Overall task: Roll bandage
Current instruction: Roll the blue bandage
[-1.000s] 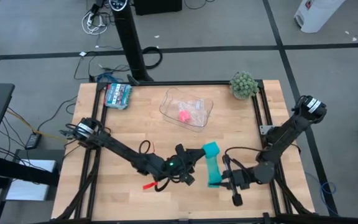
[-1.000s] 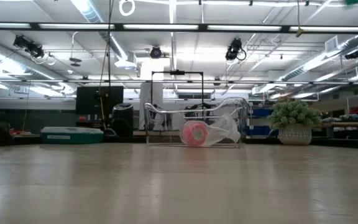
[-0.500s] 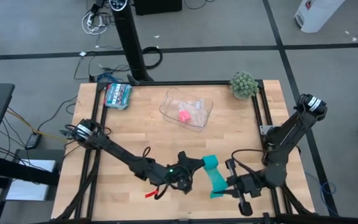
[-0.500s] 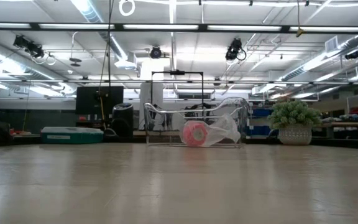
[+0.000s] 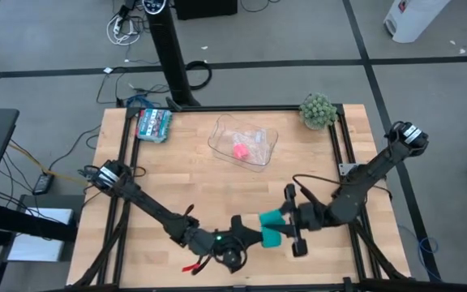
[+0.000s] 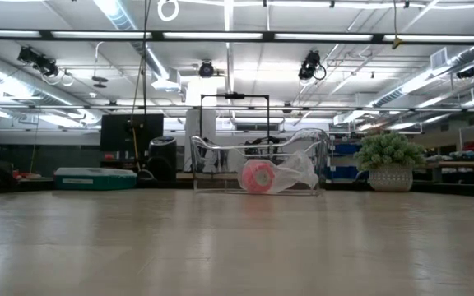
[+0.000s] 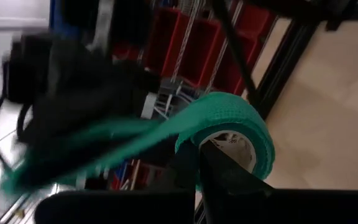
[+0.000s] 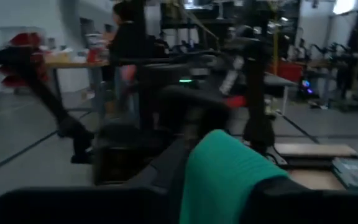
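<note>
The teal bandage (image 5: 271,227) hangs in the air above the near right part of the table, between my two grippers. Its rolled part (image 7: 241,118), wound on a white core, sits in my left gripper (image 5: 258,236), which is shut on it. A short loose strip (image 7: 104,149) runs from the roll across to my right gripper (image 5: 288,220), and in the right wrist view the strip (image 8: 222,180) lies right at that gripper. Whether the right gripper holds the strip does not show. The low view shows neither the grippers nor the bandage. My left gripper holds the bandage roll at its lower part, beside the white core (image 7: 230,140). One dark finger (image 7: 229,183) lies over the roll's open end face and hides the exact place of contact. The gripper points level toward the table's right, and the roll is lifted clear.
A clear plastic container (image 5: 250,130) with a pink block (image 5: 239,150) stands at the far middle. A potted plant (image 5: 318,109) is at the far right corner and a teal-patterned packet (image 5: 153,123) at the far left. A small red thing (image 5: 190,266) hangs on my left arm.
My left gripper has carried the roll toward the table's near edge, its wrist rolling. My right gripper has risen and drawn closer to the left one. The strip between them, long a second ago, is now short and bunched.
</note>
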You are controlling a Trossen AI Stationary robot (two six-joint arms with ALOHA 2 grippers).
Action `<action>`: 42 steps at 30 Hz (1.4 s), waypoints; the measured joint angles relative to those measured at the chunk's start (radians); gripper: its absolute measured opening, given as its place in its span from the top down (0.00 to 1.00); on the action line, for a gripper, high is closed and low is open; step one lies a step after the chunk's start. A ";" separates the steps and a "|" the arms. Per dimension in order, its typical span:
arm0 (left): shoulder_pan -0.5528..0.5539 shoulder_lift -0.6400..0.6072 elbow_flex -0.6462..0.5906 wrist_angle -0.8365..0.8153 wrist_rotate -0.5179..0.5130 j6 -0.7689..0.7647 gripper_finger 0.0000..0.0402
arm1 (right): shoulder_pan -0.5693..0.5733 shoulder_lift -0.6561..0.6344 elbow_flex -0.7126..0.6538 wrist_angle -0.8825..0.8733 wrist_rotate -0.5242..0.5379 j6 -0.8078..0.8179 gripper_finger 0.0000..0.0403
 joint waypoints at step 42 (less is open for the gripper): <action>-0.150 -0.035 0.000 0.300 -0.317 0.085 0.97 | -0.043 0.002 -0.081 -0.266 -0.077 0.060 0.50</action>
